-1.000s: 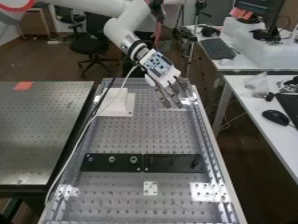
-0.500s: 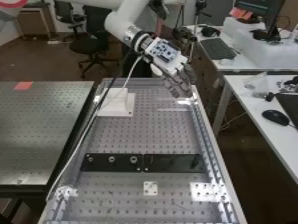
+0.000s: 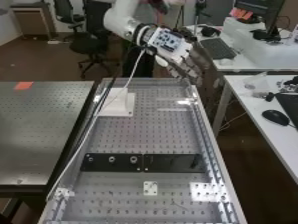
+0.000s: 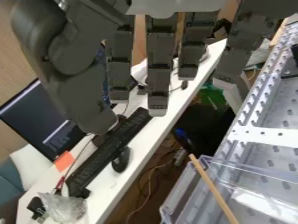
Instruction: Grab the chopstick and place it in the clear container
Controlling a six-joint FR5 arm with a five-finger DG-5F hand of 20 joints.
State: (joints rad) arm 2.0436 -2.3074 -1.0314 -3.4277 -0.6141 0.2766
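Hand [image 3: 188, 66]: I see it above the far end of the perforated worktop [image 3: 149, 135], toward the side with the desk.
Fingers [image 4: 159, 67]: straight and well apart, nothing between them.
Chopstick [image 4: 213, 188]: tilted in or across the clear container [image 4: 180, 190], one end jutting past the rim; I cannot tell where its other end rests.
Step in hand: I judge the placing to be essentially done, with the chopstick released and my part now a retreat.
Next move: I would draw the hand away without sweeping low over the rim, then check that the chopstick sits securely inside.
Risk: a nudge to that jutting end could roll or tip it out; if it proves to lie only across the rim, I would need to regrasp it.
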